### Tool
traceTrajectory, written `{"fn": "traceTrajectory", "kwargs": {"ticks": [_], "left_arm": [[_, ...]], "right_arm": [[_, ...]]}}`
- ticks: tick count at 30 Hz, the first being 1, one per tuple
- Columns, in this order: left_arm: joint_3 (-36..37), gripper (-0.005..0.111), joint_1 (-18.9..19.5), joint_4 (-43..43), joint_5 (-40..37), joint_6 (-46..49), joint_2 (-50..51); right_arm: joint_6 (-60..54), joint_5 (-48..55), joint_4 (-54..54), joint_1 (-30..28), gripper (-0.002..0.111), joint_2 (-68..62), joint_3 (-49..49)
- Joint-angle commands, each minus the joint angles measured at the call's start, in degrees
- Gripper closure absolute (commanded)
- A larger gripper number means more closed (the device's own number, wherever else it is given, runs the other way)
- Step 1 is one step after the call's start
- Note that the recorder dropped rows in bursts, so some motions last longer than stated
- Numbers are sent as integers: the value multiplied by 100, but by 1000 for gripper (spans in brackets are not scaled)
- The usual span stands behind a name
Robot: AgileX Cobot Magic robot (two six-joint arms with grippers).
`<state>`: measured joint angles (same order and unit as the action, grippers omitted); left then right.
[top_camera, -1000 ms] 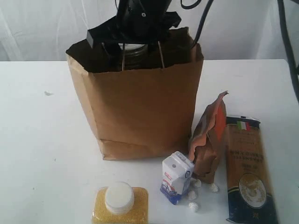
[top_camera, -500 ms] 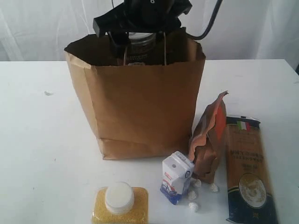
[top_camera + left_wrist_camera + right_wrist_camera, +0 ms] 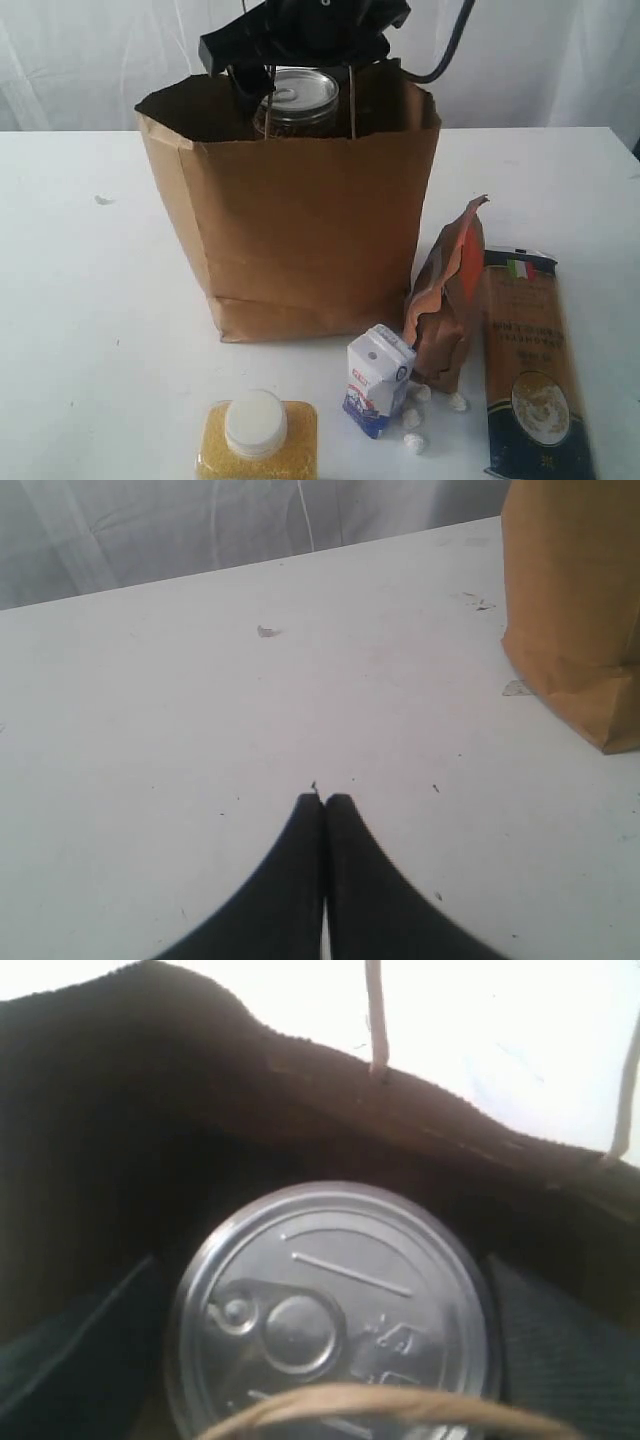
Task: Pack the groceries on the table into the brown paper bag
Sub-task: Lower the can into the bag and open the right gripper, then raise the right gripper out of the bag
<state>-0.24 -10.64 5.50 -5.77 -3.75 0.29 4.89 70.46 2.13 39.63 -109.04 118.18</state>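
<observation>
One dark metal pull-tab can [image 3: 303, 98] rested in the mouth of the tall kraft-brown paper bag [image 3: 300, 240], its silver lid about level with the rim and its long axis vertical. Directly above, the black right hand [image 3: 302, 70] appeared to have let go of it, with dark pads [image 3: 560, 1350] open on either side. The bag's interior lay straight below, and drawing the hand up looked like the next move. The left hand [image 3: 323, 800], tips together and empty, was well above the white bench [image 3: 90, 320], well to the left of the bag. Four groceries lay nearer the exterior camera: a yellow white-capped bottle [image 3: 257, 440], a small white-blue carton [image 3: 378, 380], a brown-orange pouch [image 3: 447, 300] and a long brown-blue spaghetti pack [image 3: 535, 370].
</observation>
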Motion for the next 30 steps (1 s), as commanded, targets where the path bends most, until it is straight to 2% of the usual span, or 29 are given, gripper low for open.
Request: {"fn": "traceTrajectory", "kwargs": {"ticks": [1, 13, 19, 30], "left_arm": [[24, 107, 18, -3, 17, -7, -29], [24, 107, 18, -3, 17, -7, -29], [24, 107, 18, -3, 17, -7, -29], [24, 107, 18, -3, 17, -7, -29]], "right_arm": [[47, -50, 5, -30, 31, 87, 33], [23, -50, 275, -30, 32, 1335, 33], [-140, -50, -13, -20, 36, 1957, -150], [-1057, -50, -1200, 0, 36, 2911, -1522]]}}
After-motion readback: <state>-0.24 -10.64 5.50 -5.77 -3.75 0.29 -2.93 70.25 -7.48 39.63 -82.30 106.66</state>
